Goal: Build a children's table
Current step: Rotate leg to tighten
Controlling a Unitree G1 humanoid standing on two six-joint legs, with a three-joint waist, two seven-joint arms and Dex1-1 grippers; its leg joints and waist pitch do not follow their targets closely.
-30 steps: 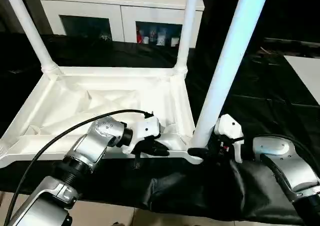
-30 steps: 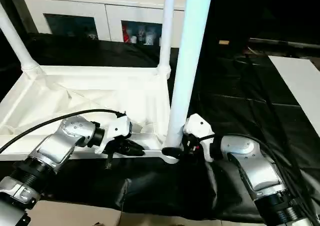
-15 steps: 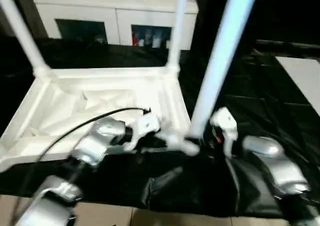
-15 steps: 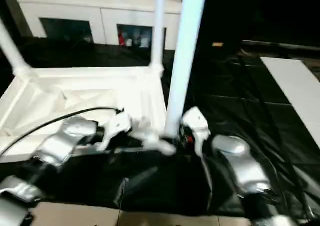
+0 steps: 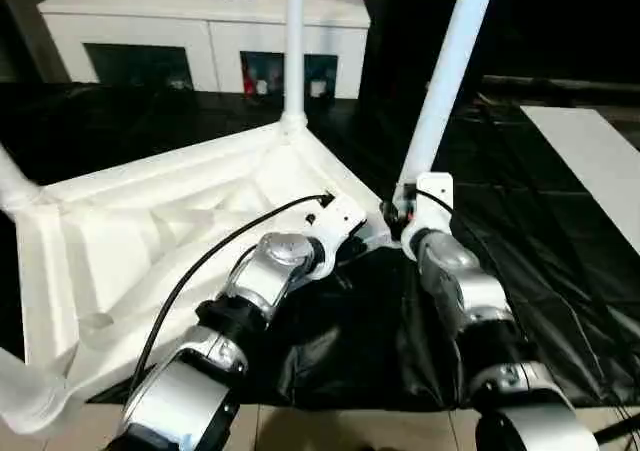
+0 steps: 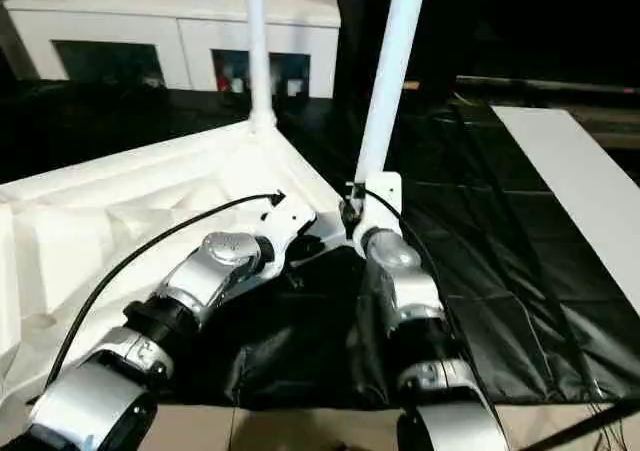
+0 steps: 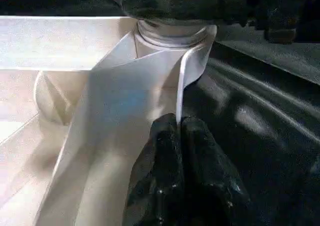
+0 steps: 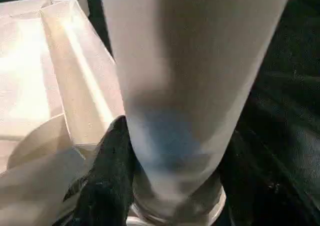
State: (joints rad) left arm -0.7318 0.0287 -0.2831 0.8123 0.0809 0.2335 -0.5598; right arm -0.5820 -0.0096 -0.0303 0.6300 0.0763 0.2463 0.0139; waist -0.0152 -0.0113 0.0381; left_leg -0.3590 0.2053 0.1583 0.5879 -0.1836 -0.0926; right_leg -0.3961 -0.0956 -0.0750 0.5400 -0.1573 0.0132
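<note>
The black cloth-covered work surface (image 5: pixel 560 271) carries the upturned all-white plastic children's table (image 5: pixel 150 241), ribbed underside up, lying skewed with one corner toward the robot. Behind stands a white cabinet with glass doors (image 5: pixel 200 31). A long white tapered tube leg (image 5: pixel 445 81) rises from the near corner socket; the right gripper (image 8: pixel 165 176) clasps its base between its fingers. The left gripper (image 7: pixel 181 131) pinches the table's thin rim beside that socket, fingers pressed together.
</note>
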